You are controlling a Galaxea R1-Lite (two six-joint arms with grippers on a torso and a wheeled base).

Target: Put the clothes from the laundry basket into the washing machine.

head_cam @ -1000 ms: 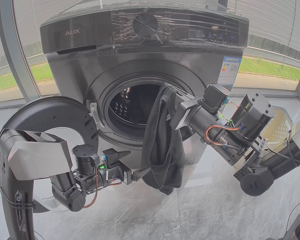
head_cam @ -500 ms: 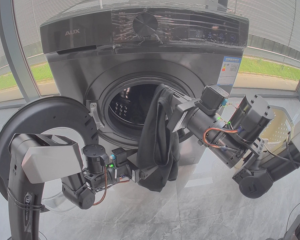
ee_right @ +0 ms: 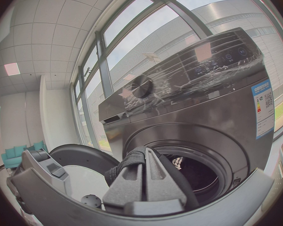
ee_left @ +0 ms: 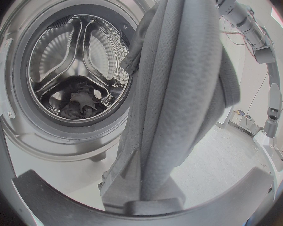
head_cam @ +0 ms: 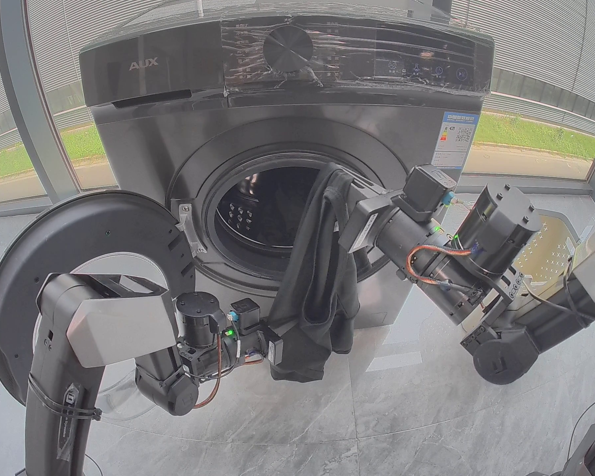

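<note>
The dark garment [head_cam: 317, 279] hangs upright in front of the drum opening [head_cam: 264, 213] of the washing machine [head_cam: 178, 133], with its long axis vertical. The right gripper [ee_right: 145, 160] is level with the top of the opening, its jaws clamped on the garment's upper end. The left gripper [head_cam: 281, 350] is low, near the floor, and its jaws appear closed on the lower end. The drum lies directly behind the garment, so you need to carry it inward. The drum already holds dark clothes [ee_left: 77, 102].

Daylight from the windows [head_cam: 549, 41] glints on the pale floor [head_cam: 390, 365], and wrist views curve, dark-cornered.
</note>
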